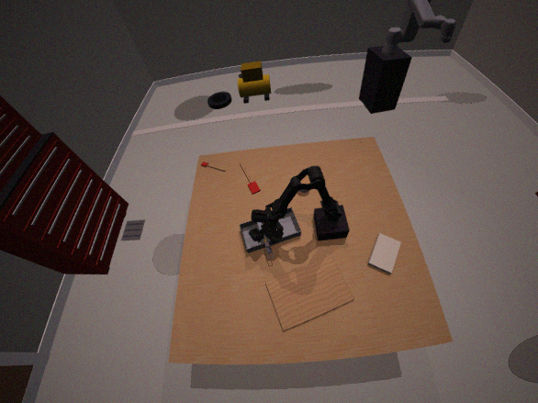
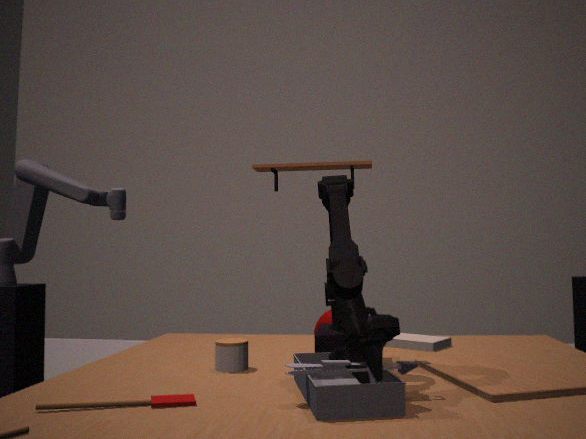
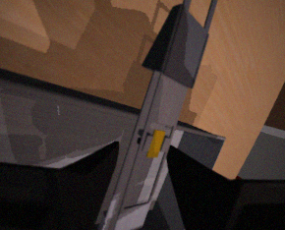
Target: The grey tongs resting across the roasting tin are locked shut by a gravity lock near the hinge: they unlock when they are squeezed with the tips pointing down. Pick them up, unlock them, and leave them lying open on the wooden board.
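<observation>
The grey tongs (image 1: 269, 249) (image 2: 336, 363) (image 3: 169, 95) lie across the roasting tin (image 1: 290, 223) (image 2: 360, 402) (image 3: 69, 120), their dark hinge end sticking out over the rim. Their arms lie close together, with a small yellow piece between hinge and fingers in the wrist view. My gripper (image 1: 265, 237) (image 2: 369, 375) (image 3: 142, 147) points down, partly closed but still open, with one finger on each side of the tongs. A small gap shows at the left fingertip; contact lower down is hidden. The wooden board (image 1: 317, 308) (image 2: 505, 381) lies flat beside the tin.
A white block (image 1: 386, 252) (image 2: 422, 341) lies beyond the board, near my base. A grey canister (image 2: 231, 356) stands on the other side of the tin. Two red-ended sticks lie at the far left, one red end (image 1: 253, 187) (image 2: 173, 400) nearer the tin.
</observation>
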Robot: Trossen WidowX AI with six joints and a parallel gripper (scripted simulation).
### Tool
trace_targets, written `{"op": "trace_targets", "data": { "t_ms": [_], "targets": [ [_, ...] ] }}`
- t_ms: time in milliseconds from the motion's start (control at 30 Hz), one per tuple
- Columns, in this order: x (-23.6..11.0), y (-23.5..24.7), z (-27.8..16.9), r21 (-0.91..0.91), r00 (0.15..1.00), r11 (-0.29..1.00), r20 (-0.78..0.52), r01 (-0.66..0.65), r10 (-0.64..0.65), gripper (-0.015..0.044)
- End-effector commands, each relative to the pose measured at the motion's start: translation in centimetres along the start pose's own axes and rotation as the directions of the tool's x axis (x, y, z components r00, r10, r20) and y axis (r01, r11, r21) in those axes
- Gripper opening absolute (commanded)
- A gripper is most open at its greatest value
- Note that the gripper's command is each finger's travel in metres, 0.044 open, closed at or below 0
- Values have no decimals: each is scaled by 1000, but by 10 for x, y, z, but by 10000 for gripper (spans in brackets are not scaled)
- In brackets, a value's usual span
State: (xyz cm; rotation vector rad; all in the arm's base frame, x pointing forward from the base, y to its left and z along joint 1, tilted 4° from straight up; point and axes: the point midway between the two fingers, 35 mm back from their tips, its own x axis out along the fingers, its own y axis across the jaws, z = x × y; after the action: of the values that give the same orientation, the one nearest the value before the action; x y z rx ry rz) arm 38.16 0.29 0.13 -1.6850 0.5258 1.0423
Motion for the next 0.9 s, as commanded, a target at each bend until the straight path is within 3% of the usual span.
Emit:
{"op": "trace_targets", "data": {
  "t_ms": [0,500,733,867],
  "targets": [
    [0,0,0,0,1000,1000,0,0,0,148],
    [0,0,0,0,1000,1000,0,0,0,48],
    [-7,-5,-1,1,1000,1000,-1,0,0,-135],
    [-42,-28,-1,3,1000,1000,-3,-2,2,-150]
  ]
}}
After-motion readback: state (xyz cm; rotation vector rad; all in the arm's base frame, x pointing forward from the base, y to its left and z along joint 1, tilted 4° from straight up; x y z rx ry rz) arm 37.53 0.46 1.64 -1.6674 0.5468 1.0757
